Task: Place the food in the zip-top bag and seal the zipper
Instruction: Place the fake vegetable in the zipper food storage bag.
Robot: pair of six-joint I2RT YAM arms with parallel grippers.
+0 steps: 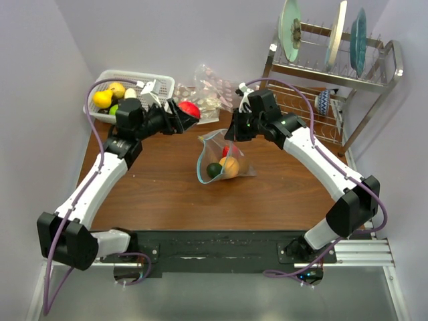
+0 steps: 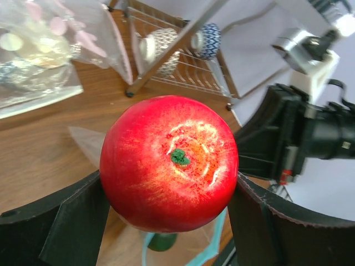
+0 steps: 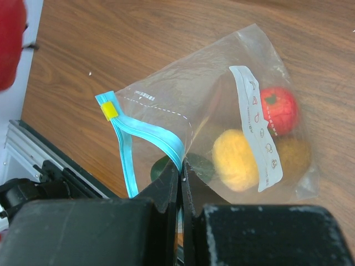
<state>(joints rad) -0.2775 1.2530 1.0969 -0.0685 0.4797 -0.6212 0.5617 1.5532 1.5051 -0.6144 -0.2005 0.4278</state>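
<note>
Left gripper (image 1: 182, 115) clamped wide around a red apple (image 2: 169, 163), held off the table just right of the white basket (image 1: 164, 81), which has spare fruit (image 1: 102, 99) in it. Key relation: the zip-top bag (image 1: 227, 160) lies to the apple's right and nearer the arm bases, close but apart, with the right arm nearer its mouth. The zipper (image 3: 150, 133) gapes open, long axis roughly far-to-near, mouth facing left toward the apple. Bagged pieces (image 3: 236, 160) in red, yellow-orange, brownish and dark green sit at the bottom. Right gripper (image 3: 180, 174) pinched tight on the rim, propping it up. Other clear bags (image 1: 210, 87) behind and the dish rack (image 1: 334, 73) far right are off the path. The mouth looks snug for the apple.
</note>
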